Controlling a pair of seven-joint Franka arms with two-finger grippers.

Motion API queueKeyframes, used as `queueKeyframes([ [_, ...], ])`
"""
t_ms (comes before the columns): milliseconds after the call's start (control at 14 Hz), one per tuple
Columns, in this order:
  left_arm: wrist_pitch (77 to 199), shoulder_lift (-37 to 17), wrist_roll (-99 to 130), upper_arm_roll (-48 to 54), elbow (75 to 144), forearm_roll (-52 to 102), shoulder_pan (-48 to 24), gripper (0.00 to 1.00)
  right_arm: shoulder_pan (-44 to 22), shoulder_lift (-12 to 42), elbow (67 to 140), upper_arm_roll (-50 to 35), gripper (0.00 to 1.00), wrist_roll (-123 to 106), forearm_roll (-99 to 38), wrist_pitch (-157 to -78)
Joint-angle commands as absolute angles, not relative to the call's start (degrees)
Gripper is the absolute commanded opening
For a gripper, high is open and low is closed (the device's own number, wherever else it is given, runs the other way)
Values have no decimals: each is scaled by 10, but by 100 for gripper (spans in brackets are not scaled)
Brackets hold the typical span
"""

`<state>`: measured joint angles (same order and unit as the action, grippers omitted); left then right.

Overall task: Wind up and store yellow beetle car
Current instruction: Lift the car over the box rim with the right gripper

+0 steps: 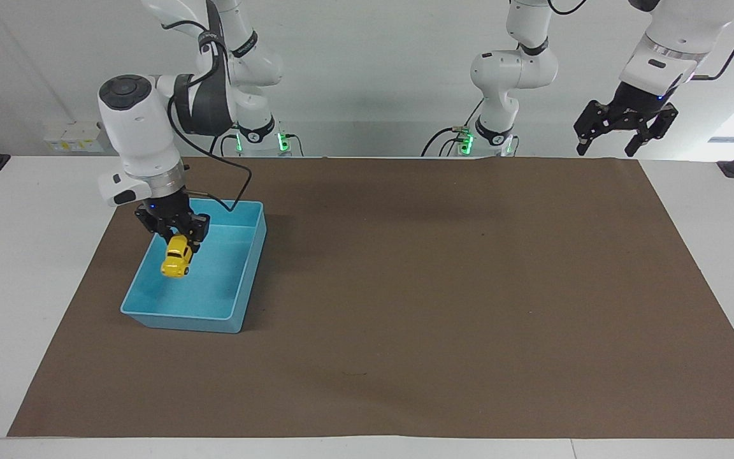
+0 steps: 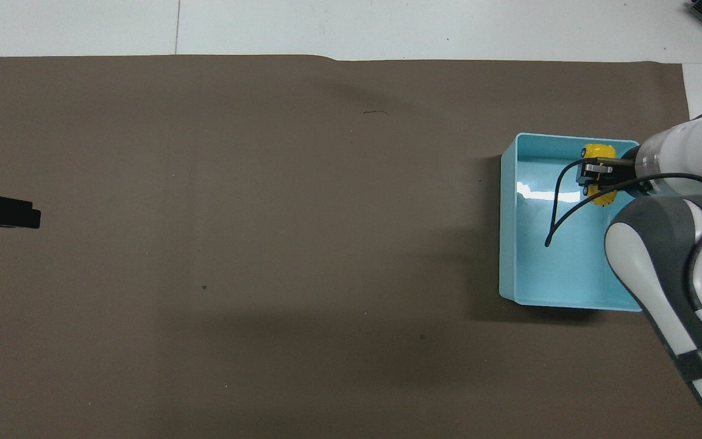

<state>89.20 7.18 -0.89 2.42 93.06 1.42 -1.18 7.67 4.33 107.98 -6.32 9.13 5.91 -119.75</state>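
While over bin [image 1: 249, 268] rim: car-gripping right pincer [image 1: 176, 237].

A white table [image 1: 35, 255] carries a brown mat [image 1: 437, 287] (light-blue bin [image 1: 150, 317] on it).

The room is bright and the light is even; it seems to come from above; soft dark shadows lie on the brown mat [image 1: 405, 287], one beside the blue bin [image 1: 239, 319] and a wide faint one nearer the robots; a white shine streaks the bin's floor [image 2: 537, 194] in the overhead view; very bright light comes in at the left arm's end in the facing view; both pictures look sharp.
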Motion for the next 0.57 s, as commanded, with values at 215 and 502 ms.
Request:
queueKeyframes([
  [215,885,74,-11,27,929,21,-4,100,89,-6,1173,-67,0,21,43,-1272],
  [502,885,74,-11,27,929,21,-4,100,100,-6,1212,-67,0,-3,43,-1313],
])
